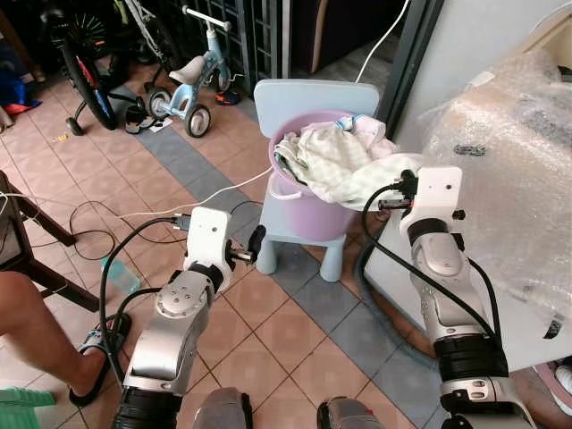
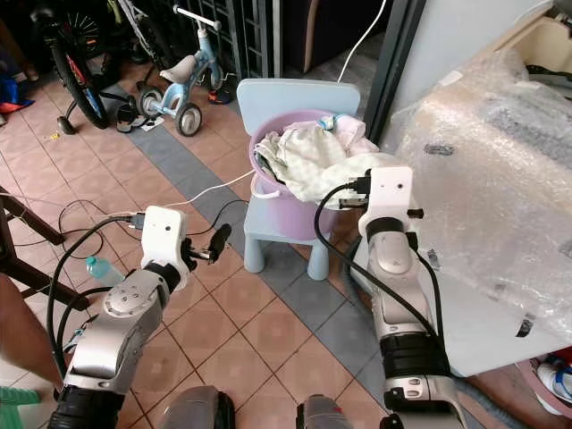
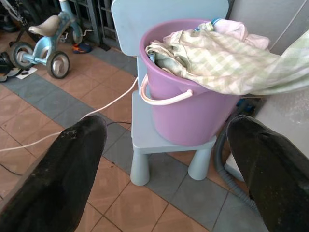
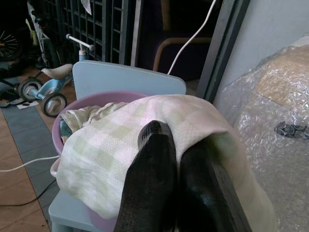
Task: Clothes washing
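Observation:
A purple bucket (image 1: 308,214) stands on a light blue child's chair (image 1: 313,94), heaped with clothes. A pale green checked cloth (image 1: 344,170) hangs out over the bucket's rim toward the right. My right gripper (image 4: 169,140) is at that rim, shut on the checked cloth (image 4: 111,154), which drapes over its fingers. My left gripper (image 1: 257,243) hovers low in front of the chair's left leg, open and holding nothing. In the left wrist view its fingers (image 3: 63,179) frame the bucket (image 3: 193,116) and its pink handle.
A bubble-wrapped appliance (image 1: 509,161) fills the right side, with a grey hose (image 1: 375,295) at its foot. Cables (image 1: 134,219) and a plastic bottle (image 1: 121,275) lie on the tiled floor. A person's leg (image 1: 36,331) is at left. A child's bike (image 1: 192,80) and a bicycle (image 1: 85,71) stand behind.

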